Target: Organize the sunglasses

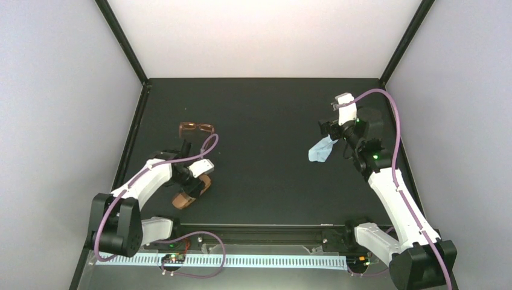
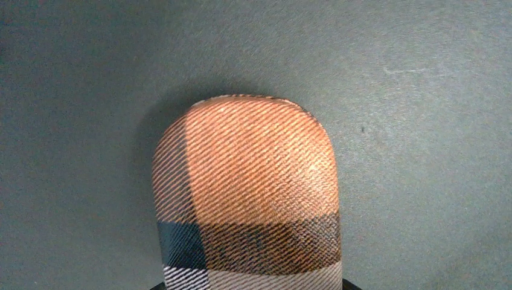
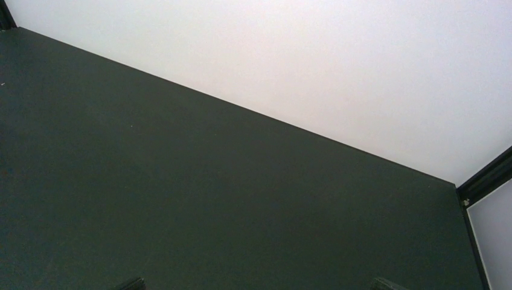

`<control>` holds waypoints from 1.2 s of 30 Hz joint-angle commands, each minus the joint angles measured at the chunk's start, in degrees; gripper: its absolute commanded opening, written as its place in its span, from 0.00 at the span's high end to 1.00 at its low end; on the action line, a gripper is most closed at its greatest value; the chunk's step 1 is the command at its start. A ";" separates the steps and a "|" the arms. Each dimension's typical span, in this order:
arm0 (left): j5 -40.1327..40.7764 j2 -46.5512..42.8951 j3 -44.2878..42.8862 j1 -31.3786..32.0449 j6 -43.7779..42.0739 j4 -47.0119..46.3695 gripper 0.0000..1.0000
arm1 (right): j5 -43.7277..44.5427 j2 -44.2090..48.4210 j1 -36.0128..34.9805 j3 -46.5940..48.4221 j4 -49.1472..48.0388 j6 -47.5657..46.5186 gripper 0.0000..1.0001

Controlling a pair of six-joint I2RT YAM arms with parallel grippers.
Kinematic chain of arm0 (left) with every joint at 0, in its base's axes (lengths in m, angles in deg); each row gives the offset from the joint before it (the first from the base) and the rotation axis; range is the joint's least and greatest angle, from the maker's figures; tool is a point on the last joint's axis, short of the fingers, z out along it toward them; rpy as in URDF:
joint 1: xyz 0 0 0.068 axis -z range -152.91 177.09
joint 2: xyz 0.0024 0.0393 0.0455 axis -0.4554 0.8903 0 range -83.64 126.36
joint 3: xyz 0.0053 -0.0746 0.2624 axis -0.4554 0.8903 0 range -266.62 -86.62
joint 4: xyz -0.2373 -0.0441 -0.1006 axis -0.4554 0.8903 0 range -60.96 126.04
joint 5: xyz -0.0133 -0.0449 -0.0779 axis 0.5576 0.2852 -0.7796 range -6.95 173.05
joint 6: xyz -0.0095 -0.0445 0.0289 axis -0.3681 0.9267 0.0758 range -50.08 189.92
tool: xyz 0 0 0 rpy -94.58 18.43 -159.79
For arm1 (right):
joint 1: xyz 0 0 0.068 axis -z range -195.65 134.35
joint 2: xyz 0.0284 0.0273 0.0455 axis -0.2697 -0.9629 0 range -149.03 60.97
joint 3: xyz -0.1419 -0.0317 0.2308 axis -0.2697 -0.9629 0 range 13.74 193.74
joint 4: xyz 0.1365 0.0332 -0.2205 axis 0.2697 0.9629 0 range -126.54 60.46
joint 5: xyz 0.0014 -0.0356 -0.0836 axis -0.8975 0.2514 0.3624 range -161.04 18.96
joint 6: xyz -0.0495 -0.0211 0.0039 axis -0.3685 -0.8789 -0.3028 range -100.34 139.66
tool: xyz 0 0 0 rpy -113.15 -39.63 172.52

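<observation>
- Desk (image 1: 265, 181): dark, matte, walled in on three sides by pale panels.
- Right arm (image 1: 392, 193): reaches up the right side of the desk, wrist raised and aimed at the back wall. Right end effector (image 3: 255, 285) spread wide; only the two tips show at the bottom edge of its wrist view, with nothing between them.
- Left arm (image 1: 145, 181): bent in low over the near left of the desk. Left end effector (image 1: 194, 183) sits right over the middle of the case; fingers barely in view, so can't tell whether it is spread or gripping.
- Case (image 2: 247, 181): oblong, brown plaid weave with dark and pale bands, flat on the desk.
- Cloth (image 1: 320, 151): light blue, crumpled, close beside the right wrist; contact can't be told.
- Sunglasses (image 1: 196, 128): reddish-brown frame, on the desk beyond the left end effector, apart from the case, far from the cloth.
</observation>
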 commanded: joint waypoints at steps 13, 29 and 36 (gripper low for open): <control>-10.31 10.19 -18.64 15.65 -1.89 -2.66 0.68 | -7.00 -0.18 -0.22 -1.77 -1.74 -3.15 0.00; -2.27 5.43 -15.34 21.02 -25.87 5.99 0.08 | -6.10 -2.21 -0.22 -1.08 -0.61 -4.24 0.00; 5.57 6.81 -9.06 20.23 -27.29 -3.76 0.03 | -6.75 -1.24 -0.22 -1.23 -0.36 -4.78 0.00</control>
